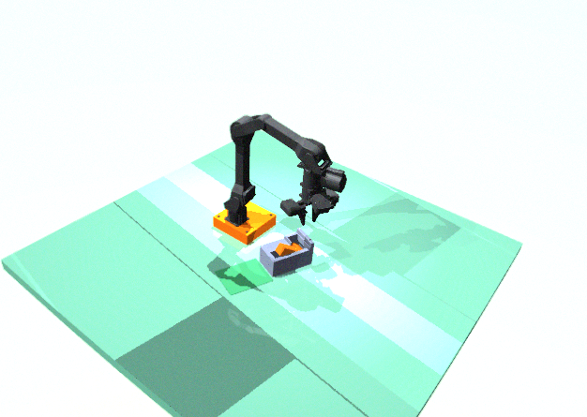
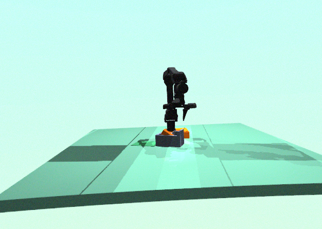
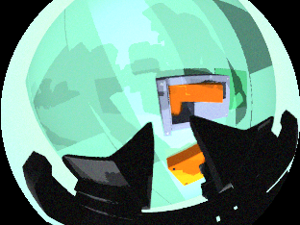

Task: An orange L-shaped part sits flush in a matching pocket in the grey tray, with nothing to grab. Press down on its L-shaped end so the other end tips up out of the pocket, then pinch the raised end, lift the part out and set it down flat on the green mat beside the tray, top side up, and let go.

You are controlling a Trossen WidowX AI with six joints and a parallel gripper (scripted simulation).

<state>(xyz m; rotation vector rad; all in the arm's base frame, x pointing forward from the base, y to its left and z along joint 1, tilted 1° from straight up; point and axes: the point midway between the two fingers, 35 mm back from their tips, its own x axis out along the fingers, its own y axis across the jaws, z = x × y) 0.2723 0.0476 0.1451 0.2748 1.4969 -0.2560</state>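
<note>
The orange L-shaped part (image 1: 286, 248) (image 2: 166, 131) (image 3: 197, 92) sits tilted in the pocket of the grey tray (image 1: 293, 264) (image 2: 166, 141) (image 3: 212, 112). Its straight end, on the green mat's side, is raised above the rim. Its L-shaped end is low, near the tray's tall end wall. My gripper (image 1: 308, 222) (image 3: 171, 123) is open and empty, fingers pointing down. It hangs above the tall-walled end of the tray, touching nothing. In the exterior view only one finger shows clearly. The green mat (image 1: 258, 270) (image 2: 150, 143) (image 3: 238, 82) lies flat beside the tray.
The arm's orange base (image 1: 232, 231) (image 2: 186, 134) (image 3: 187, 168) stands behind the tray. The tall end wall (image 1: 305, 236) (image 2: 181, 136) rises above the rest of the tray's rim, on the side away from the mat. Shadows and bright bands cross the table.
</note>
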